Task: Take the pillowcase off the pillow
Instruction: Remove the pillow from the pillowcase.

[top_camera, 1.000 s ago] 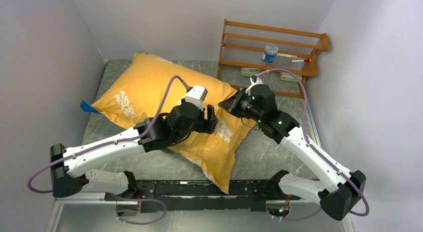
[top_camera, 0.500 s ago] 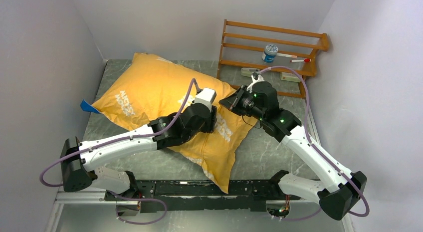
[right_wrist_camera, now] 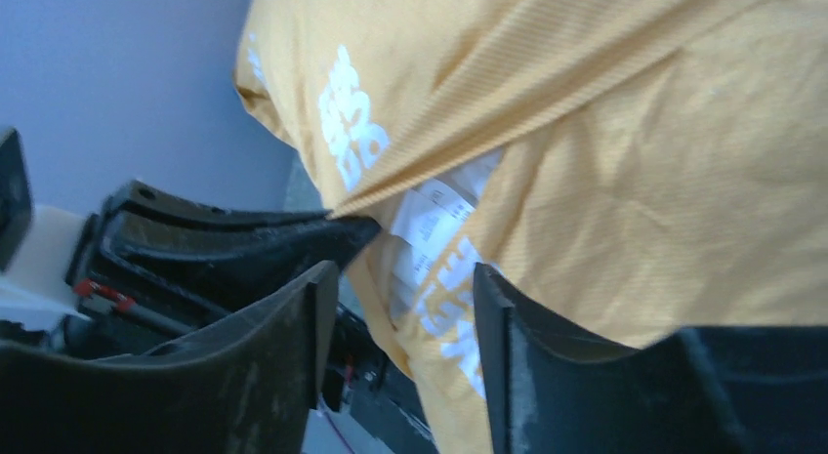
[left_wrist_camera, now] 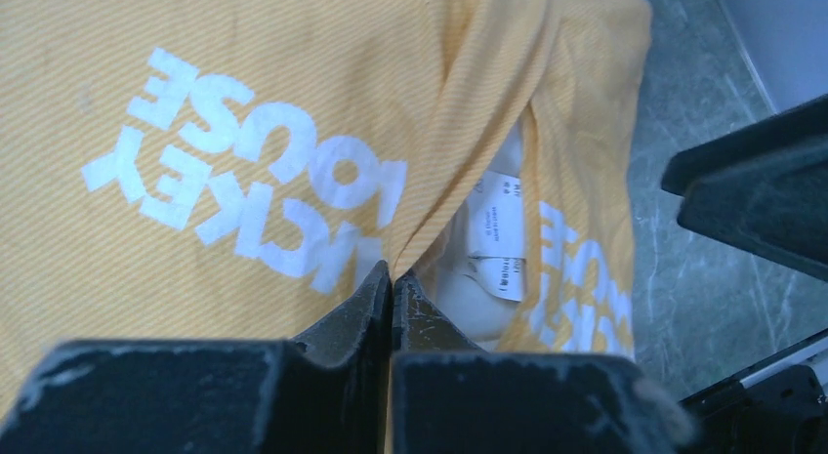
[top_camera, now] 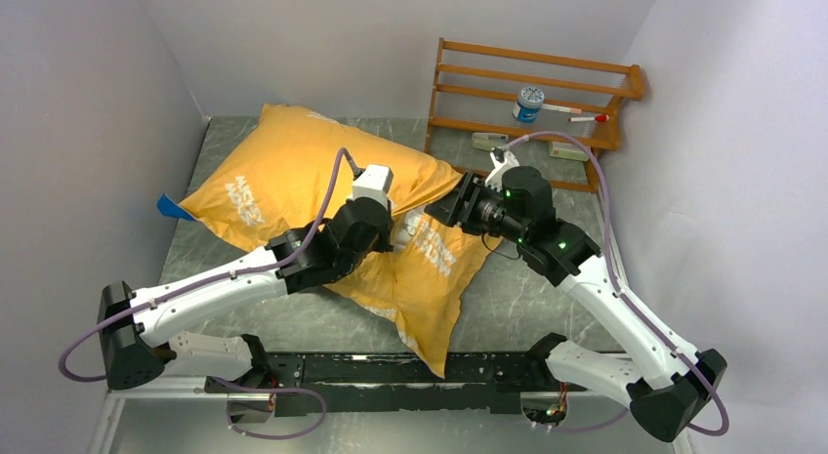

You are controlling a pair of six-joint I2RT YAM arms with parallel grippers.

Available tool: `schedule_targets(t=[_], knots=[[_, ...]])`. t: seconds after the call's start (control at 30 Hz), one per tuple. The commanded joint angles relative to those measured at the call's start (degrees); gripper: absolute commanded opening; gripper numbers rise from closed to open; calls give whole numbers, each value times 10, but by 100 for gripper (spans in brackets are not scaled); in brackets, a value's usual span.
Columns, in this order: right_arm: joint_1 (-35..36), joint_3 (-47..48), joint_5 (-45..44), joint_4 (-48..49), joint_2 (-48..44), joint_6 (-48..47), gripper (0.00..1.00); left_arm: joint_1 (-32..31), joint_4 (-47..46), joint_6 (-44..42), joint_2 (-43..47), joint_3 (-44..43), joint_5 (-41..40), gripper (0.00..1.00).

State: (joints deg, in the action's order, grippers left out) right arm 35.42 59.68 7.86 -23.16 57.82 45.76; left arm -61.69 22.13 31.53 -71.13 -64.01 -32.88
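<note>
The pillowcase [top_camera: 293, 181] lies orange-yellow face up with white lettering, stuffed full, running diagonally across the table. My left gripper [top_camera: 396, 237] is over its right part, shut on the hem of the pillowcase [left_wrist_camera: 459, 161], which rises as a taut ridge from the fingertips [left_wrist_camera: 393, 270]. Beside that ridge the opening gapes, and the white pillow [left_wrist_camera: 469, 303] shows inside with sewn labels [left_wrist_camera: 493, 220]. My right gripper [right_wrist_camera: 400, 322] stands open just right of the opening, with orange fabric behind its fingers but nothing pinched. In the top view the right gripper [top_camera: 437, 210] faces the left one closely.
A wooden rack [top_camera: 532, 93] stands at the back right, holding a blue-white pot [top_camera: 528, 103] and a pen [top_camera: 586, 117]. A blue corner [top_camera: 174, 209] of the case peeks out at the left. Grey walls close in on both sides.
My left gripper reached to the opening, shut on the hem and drew it back left. My right gripper opened and let go of the fabric.
</note>
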Motion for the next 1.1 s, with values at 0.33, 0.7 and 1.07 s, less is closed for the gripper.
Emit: schedule_targets(t=[0.33,0.7,1.07], knots=[[60,28,-36,-116,82,-76,61,11,-10,48,20,44,52,5],[144,66,-209,-180,143,-42,32,14,36,49,31,38,26,5],[143,-107,-242,-279,12,60,0,40,92,46,25,32,7,5]])
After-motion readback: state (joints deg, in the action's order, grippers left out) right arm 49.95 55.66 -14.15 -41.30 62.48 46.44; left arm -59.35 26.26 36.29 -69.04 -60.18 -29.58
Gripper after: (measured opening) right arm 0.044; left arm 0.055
